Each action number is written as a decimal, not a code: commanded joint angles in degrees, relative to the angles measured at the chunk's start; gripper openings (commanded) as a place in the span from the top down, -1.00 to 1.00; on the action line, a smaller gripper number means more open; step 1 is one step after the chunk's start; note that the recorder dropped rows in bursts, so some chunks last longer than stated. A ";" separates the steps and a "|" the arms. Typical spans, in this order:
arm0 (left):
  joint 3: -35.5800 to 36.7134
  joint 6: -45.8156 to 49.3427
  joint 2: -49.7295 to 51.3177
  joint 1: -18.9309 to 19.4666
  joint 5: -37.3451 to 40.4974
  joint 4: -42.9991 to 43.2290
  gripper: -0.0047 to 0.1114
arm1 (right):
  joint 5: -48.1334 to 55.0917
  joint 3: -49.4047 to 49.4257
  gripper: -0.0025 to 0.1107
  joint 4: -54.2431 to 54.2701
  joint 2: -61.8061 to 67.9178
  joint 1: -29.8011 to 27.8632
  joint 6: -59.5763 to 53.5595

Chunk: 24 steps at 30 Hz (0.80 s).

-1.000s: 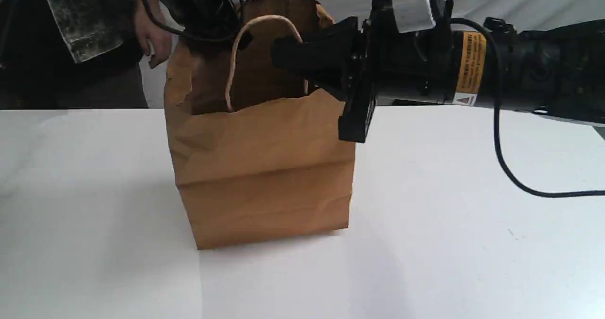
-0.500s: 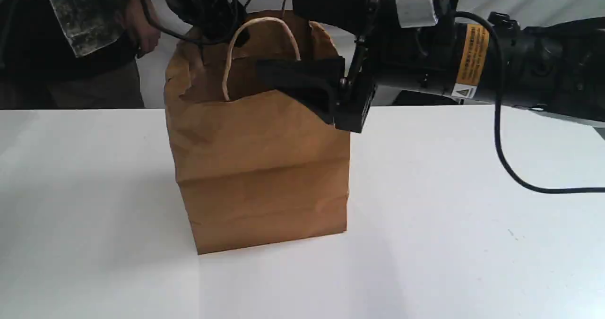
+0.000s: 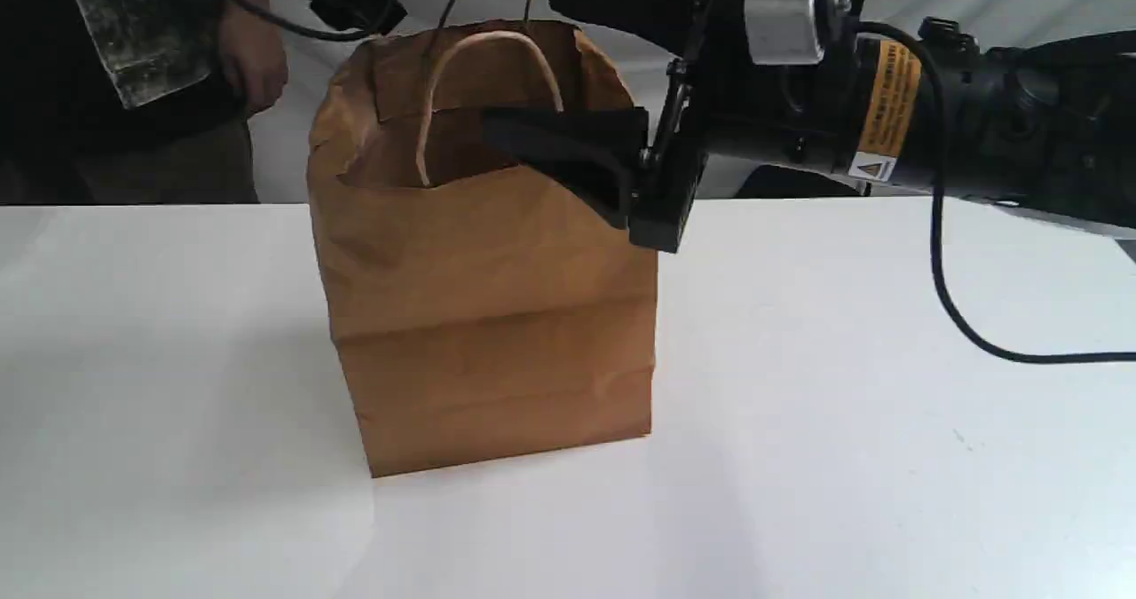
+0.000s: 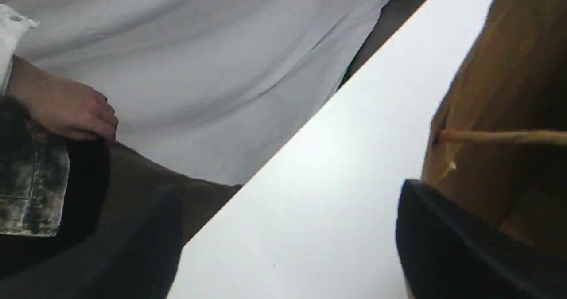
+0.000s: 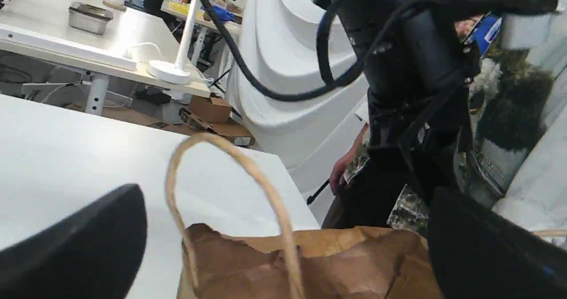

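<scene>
Lifted clear of the brown paper bag (image 3: pixel 488 333), the left gripper (image 4: pixel 288 232) is held spread wide, empty; the right gripper (image 3: pixel 524 53) is held level, equally spread and empty, the bag's twine handle (image 3: pixel 497 38) between its fingers.

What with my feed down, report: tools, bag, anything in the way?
Right tool open, straddling handle of paper bag. Left tool open beside bag. Person's hand beyond bag, apart.

The bag (image 3: pixel 488 315) is creased matt brown paper, its handle (image 3: pixel 486 35) twisted cord, the table (image 3: pixel 887 404) smooth and matt.
</scene>
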 commanded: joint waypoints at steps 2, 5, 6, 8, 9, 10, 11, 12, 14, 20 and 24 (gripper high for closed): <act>0.05 -0.76 -2.60 -0.25 0.86 -0.89 -0.25 | -1.06 0.06 -0.52 0.59 -2.64 -0.70 -0.50; 0.05 -1.97 -3.03 1.07 1.36 -1.11 -0.25 | -0.96 0.06 -0.52 0.12 -4.63 -2.44 -0.50; 0.05 -2.07 -3.40 1.70 1.37 -1.82 -0.25 | -0.96 0.06 -0.52 -0.39 -5.19 -3.08 0.06; 0.05 -2.07 -3.67 3.33 2.04 -4.44 -0.25 | -0.96 0.06 -0.52 -2.29 -6.28 -4.68 2.02; 0.05 -2.07 -3.81 4.08 2.49 -5.79 -0.25 | -0.96 0.06 -0.52 -3.25 -6.61 -5.15 3.29; 0.05 -2.07 -3.92 5.00 2.95 -7.35 -0.25 | -0.96 0.06 -0.52 -4.93 -7.07 -5.97 4.59; 0.05 -2.07 -3.92 6.04 3.51 -8.75 -0.25 | -0.96 0.06 -0.51 -7.21 -7.35 -6.89 6.17; 0.05 -2.07 -3.92 7.07 4.11 -9.99 -0.25 | -1.06 0.06 -0.49 -8.78 -7.67 -7.48 7.30; 0.05 -2.07 -3.92 8.94 4.53 -12.05 -0.25 | -1.20 0.06 -0.47 -11.21 -8.06 -8.76 9.42; 0.29 2.12 -4.24 15.19 4.88 -29.29 -0.25 | -1.20 0.06 -0.28 -11.69 -8.53 -11.45 14.45; 2.99 9.57 -4.24 18.45 6.08 -42.02 -0.25 | -0.90 0.06 -0.01 -9.71 -8.53 -13.04 14.34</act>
